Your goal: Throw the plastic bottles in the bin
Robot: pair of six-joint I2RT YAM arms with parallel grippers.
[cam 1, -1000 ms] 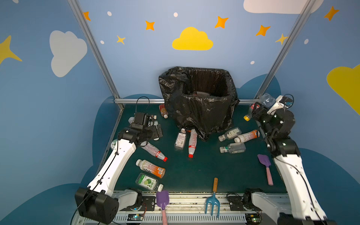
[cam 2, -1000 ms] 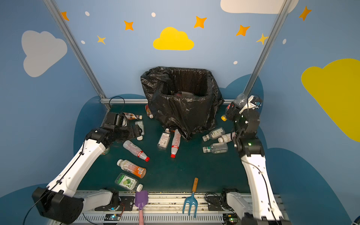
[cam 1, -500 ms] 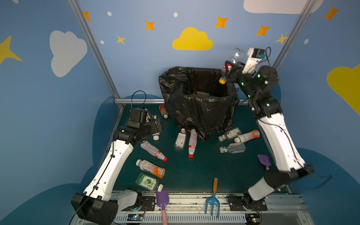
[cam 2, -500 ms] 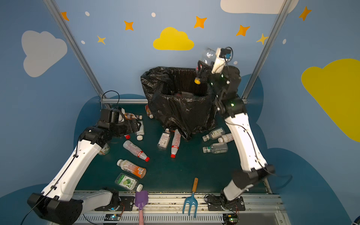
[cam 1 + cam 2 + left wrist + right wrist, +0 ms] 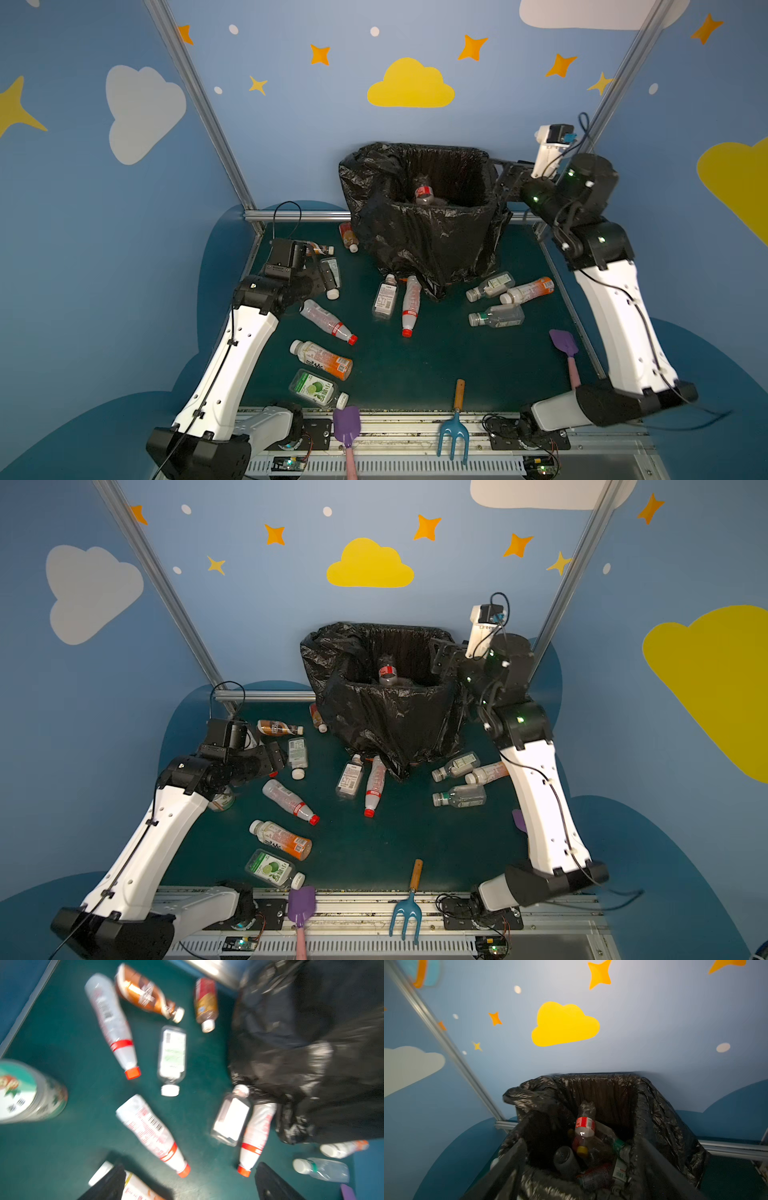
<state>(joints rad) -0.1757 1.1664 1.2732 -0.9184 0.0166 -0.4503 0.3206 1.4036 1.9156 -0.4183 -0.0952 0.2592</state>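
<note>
The bin (image 5: pixel 419 232) (image 5: pixel 386 717) (image 5: pixel 664 1118), lined with a black bag, stands at the back of the mat. A clear plastic bottle (image 5: pixel 424 192) (image 5: pixel 388 672) (image 5: pixel 584 1126) with a red label and yellow cap lies inside it on other bottles. My right gripper (image 5: pixel 505 178) (image 5: pixel 442 656) (image 5: pixel 581 1167) hangs open and empty at the bin's right rim. My left gripper (image 5: pixel 328 272) (image 5: pixel 276 756) (image 5: pixel 189 1188) hovers open over the left of the mat, holding nothing, beside a clear white-capped bottle (image 5: pixel 298 752). Red-capped bottles (image 5: pixel 151 1132) (image 5: pixel 255 1136) lie below it.
Several more bottles lie on the mat: an orange-labelled one (image 5: pixel 322 359), a lime-labelled one (image 5: pixel 318 388), three at the right (image 5: pixel 496 316). A round jar (image 5: pixel 25 1093) stands at the left edge. Purple shovels (image 5: pixel 347 424) (image 5: pixel 565 345) and a blue rake (image 5: pixel 455 432) lie near the front.
My right arm swung its bottle up from the mat's right side over the bin and opened; the bottle now lies in the bin and the gripper has dropped back to the rim. The left gripper shifted slightly.
</note>
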